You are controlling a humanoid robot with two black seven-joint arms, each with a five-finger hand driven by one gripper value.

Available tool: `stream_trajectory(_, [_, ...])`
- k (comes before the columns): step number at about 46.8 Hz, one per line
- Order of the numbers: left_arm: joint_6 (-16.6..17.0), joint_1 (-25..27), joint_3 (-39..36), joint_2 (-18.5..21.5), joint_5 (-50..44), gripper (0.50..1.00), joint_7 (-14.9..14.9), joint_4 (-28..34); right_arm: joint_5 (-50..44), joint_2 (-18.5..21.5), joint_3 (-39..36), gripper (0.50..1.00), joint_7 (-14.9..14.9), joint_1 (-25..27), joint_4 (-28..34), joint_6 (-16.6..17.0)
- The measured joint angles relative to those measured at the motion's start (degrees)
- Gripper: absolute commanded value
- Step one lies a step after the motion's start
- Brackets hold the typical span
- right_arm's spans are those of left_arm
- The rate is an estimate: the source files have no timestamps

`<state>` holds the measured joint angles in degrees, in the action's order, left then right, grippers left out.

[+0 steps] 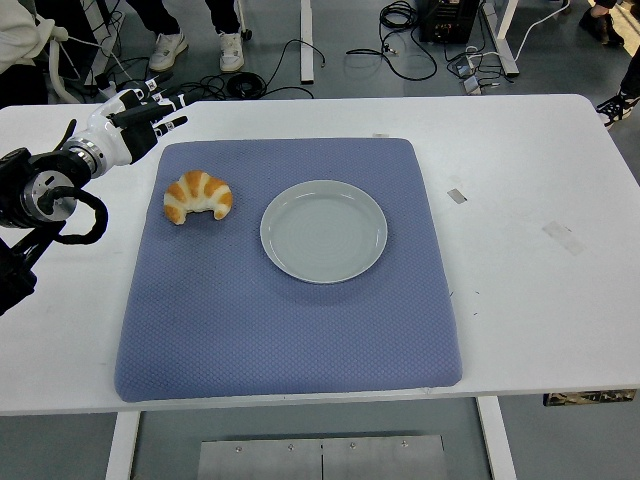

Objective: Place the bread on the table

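Observation:
A golden croissant [197,196] lies on the blue mat [290,320], left of an empty pale plate [323,230]. My left hand [140,117] hovers over the white table [530,260] at the mat's far-left corner, up and left of the croissant and apart from it. Its black fingers [165,103] are stretched out and hold nothing. The black left forearm [40,190] comes in from the left edge. My right arm does not show.
Two small tape marks [561,236] lie on the table right of the mat. Cables and people's feet [231,50] show on the floor beyond the far edge. A person's sleeve [25,35] is at the top-left corner.

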<state>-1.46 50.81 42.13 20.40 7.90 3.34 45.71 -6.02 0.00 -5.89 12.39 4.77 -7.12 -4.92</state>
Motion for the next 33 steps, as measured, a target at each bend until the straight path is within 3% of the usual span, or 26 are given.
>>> stream_trajectory(33, [0.0, -1.0, 1.5, -1.1, -0.7, 0.983, -0.2, -0.3, 0.0, 0.0, 0.0, 1.000, 0.0, -0.2, -0.5, 0.2])
